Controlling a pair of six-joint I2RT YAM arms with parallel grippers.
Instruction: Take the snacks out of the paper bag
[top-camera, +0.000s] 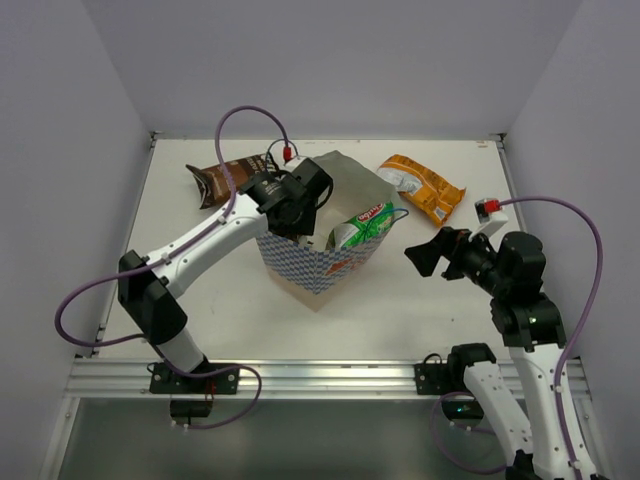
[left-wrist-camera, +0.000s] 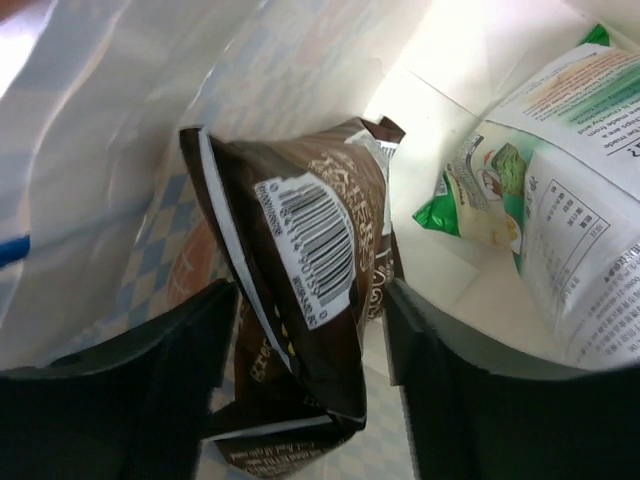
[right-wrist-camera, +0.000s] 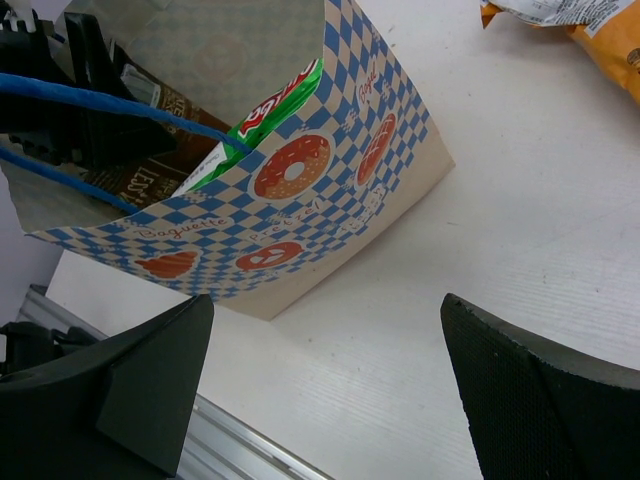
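The paper bag (top-camera: 320, 270) stands open at mid-table. My left gripper (top-camera: 295, 218) reaches down into it. In the left wrist view the gripper (left-wrist-camera: 310, 335) has its jaws still closing around a dark brown packet (left-wrist-camera: 320, 250) that stands inside the bag (left-wrist-camera: 120, 150). A green-and-white packet (left-wrist-camera: 540, 200) leans beside it and sticks out of the top (top-camera: 362, 225). A second dark brown packet (top-camera: 225, 178) and the orange-yellow packet (top-camera: 425, 188) lie on the table. My right gripper (top-camera: 420, 255) is open and empty, right of the bag.
The right wrist view shows the bag's checked side (right-wrist-camera: 300, 200), its blue cord handles (right-wrist-camera: 120, 105) and the bare table under my right gripper (right-wrist-camera: 325, 370). Grey walls enclose the table. A metal rail (top-camera: 320, 375) runs along the near edge.
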